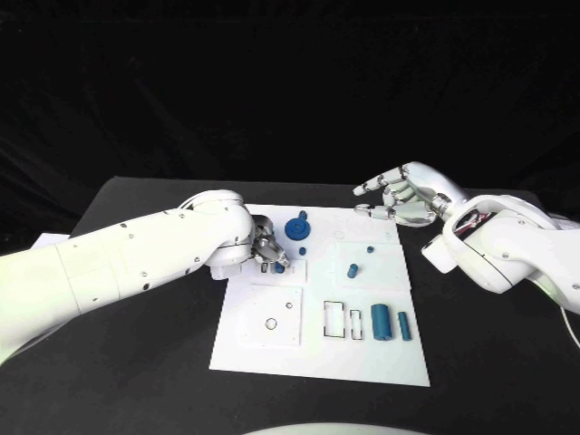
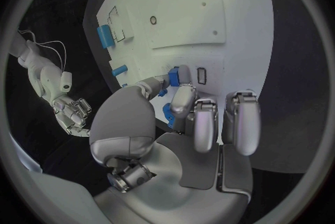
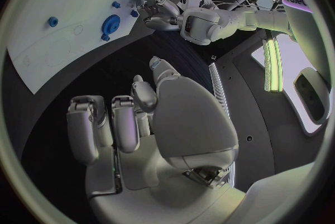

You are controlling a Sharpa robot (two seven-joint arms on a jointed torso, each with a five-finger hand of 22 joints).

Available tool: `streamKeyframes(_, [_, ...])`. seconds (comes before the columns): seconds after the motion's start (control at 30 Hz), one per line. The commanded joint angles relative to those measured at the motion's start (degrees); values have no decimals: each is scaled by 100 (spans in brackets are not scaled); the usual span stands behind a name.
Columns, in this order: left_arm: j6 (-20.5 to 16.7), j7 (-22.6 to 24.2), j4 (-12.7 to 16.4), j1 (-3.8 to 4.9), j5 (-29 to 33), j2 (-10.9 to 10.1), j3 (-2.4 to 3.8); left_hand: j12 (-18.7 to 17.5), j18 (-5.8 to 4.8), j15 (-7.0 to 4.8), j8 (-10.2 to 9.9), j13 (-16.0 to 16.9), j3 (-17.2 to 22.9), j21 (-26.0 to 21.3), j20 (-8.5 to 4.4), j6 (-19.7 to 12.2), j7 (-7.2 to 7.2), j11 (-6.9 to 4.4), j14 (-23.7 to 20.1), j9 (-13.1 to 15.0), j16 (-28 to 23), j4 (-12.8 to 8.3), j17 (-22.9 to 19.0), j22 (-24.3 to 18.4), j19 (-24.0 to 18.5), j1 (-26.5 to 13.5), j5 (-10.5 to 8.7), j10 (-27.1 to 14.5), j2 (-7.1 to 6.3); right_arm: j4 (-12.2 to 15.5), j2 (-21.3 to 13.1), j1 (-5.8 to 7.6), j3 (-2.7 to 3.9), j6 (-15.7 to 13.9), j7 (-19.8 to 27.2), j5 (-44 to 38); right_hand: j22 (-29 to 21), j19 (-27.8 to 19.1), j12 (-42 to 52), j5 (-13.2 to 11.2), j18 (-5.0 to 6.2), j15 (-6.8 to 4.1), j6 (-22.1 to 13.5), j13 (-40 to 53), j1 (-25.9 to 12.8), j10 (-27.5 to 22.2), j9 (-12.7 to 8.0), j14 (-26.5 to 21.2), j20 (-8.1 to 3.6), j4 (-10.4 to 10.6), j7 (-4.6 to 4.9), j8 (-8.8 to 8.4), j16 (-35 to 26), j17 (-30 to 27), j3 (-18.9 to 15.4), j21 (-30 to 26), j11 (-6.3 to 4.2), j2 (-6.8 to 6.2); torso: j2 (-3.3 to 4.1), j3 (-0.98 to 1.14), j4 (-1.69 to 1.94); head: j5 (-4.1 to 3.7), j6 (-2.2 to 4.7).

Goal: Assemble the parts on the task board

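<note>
Head view: left hand (image 1: 262, 249) pinches a small, probably light, rigid part (image 1: 278, 266) by its sides; right hand (image 1: 405, 196) hovers, fingers apart.

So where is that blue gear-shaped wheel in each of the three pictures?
Head view: the blue gear sits near the far end of the task board.
Left wrist view: I cannot pick it out.
Right wrist view: the gear lies on the board.
Shared landmark: the left hand beside it.
</note>
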Motion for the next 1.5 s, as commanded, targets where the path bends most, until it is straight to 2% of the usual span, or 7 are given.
streamKeyframes(0.03, [353,-263,7,-92,70,45,-63,41,-87,-41,-42,25,-149,24,-40,47,23,-34,605,1,18,45,1508,1169,398,-96,26,32,-22,12,-1,-4,0,80,-4,-36,791,9,4,36,70,-35,42,-6,34,-6,-6,379,-22,-6,-13,-2,-30,550,-12,-21,-4,11,0,1,0,-6,-7])
streamKeyframes(0.27, [351,-286,-23,-93,16,56,-63,97,-90,-48,-69,93,-575,31,-49,144,8,-43,605,-2,18,213,1508,1185,407,-275,13,67,-7,18,-6,-4,0,86,-6,-36,784,4,0,41,71,-36,43,-9,37,-8,-6,378,-23,-8,-13,-2,-35,544,-11,-25,-4,10,1,3,4,-14,-8])
streamKeyframes(0.47, [345,-301,-43,-93,-8,65,-63,132,-94,-55,-87,137,-834,38,-56,181,-2,-51,605,1,18,295,1508,1199,416,-311,13,88,24,21,-8,-3,0,93,-7,-36,776,-3,-5,48,74,-36,44,-13,40,-11,-7,376,-23,-11,-14,-3,-41,535,-11,-31,-5,9,-2,1,2,-19,-12])
streamKeyframes(0.87, [315,-317,-23,-94,-47,11,-62,193,-99,-71,-90,217,-1526,47,-69,248,-28,-71,605,28,18,517,1508,1221,429,-357,7,131,1,16,-10,-3,0,104,-7,-36,765,-13,-16,51,77,-36,44,-21,39,-17,-7,373,-23,-11,-13,-3,-49,523,-12,-38,-5,8,1,-4,5,-23,-15])
streamKeyframes(1.2, [292,-313,34,-95,-106,-47,-59,233,-104,-80,-73,264,-1765,59,-78,270,-44,-84,605,47,18,594,1508,1242,442,-301,11,160,25,7,-4,-3,0,113,-2,-36,747,-27,-20,54,82,-36,43,-24,35,-19,-8,367,-23,-8,-13,-4,-64,501,-14,-49,-4,6,-2,-7,10,-21,-25])
streamKeyframes(1.37, [227,-304,95,-95,-146,-111,-54,244,-106,-84,-62,276,-1875,64,-82,279,-50,-90,605,57,18,634,1508,1250,447,-282,11,170,24,1,-2,-3,0,114,1,-36,746,-28,-20,54,82,-36,43,-24,34,-20,-8,367,-23,-8,-13,-5,-65,500,-15,-50,-4,6,-5,-2,9,-16,-23])
streamKeyframes(1.5, [159,-297,155,-94,-182,-178,-21,254,-108,-90,-51,291,-2059,68,-87,284,-58,-96,605,69,18,715,1508,1258,453,-262,9,182,26,-2,-3,-4,0,114,2,-36,741,-32,-22,54,83,-36,43,-25,30,-20,-8,365,-23,-6,-12,-5,-72,490,-17,-53,-3,5,-2,-1,5,-15,-17])
